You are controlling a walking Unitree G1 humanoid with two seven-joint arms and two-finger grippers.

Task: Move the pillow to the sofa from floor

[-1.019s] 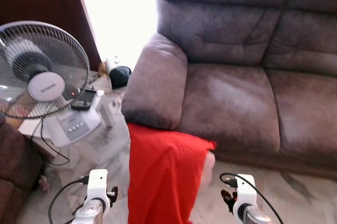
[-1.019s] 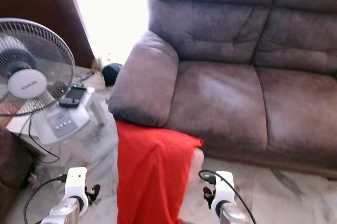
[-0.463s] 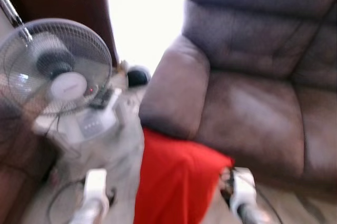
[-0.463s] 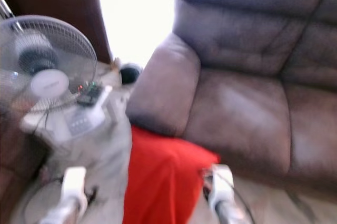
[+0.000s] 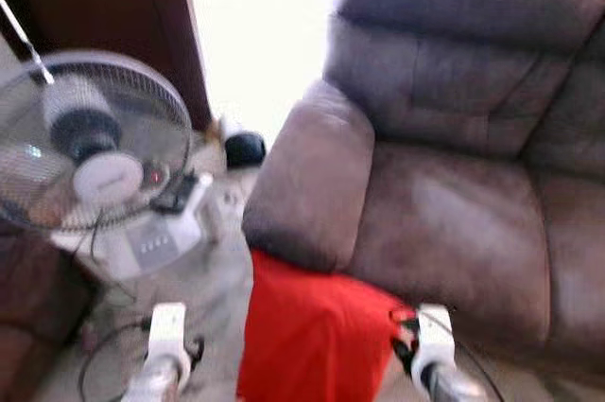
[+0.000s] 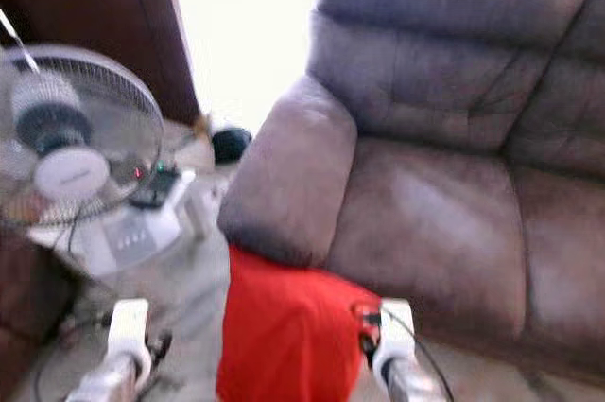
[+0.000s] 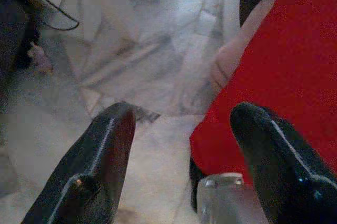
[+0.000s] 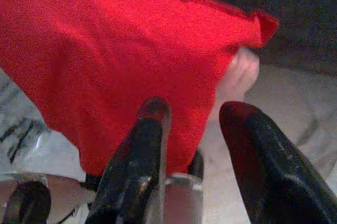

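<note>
A red pillow [image 5: 317, 336] hangs upright between my two arms, just in front of the brown sofa [image 5: 454, 222] and below its left armrest [image 5: 307, 175]. My left arm [image 5: 168, 331] is at the pillow's left side and my right arm [image 5: 430, 340] at its right corner. In the left wrist view the left gripper [image 7: 184, 112] is open, with the pillow [image 7: 295, 50] against one finger and the floor beyond. In the right wrist view the right gripper [image 8: 196, 107] is open, its fingers up against the red pillow [image 8: 121, 50]. The head views are blurred.
A standing fan [image 5: 90, 142] with a white base [image 5: 151, 241] and cables is at the left on the floor. A dark wooden panel [image 5: 104, 5] rises behind it. A small black object [image 5: 246, 148] lies on the floor by the armrest. The sofa seat [image 5: 454, 232] is bare.
The whole picture has shifted and blurred, so the camera has moved. The pillow stays between my arms and sits lower in the frame, close under the armrest.
</note>
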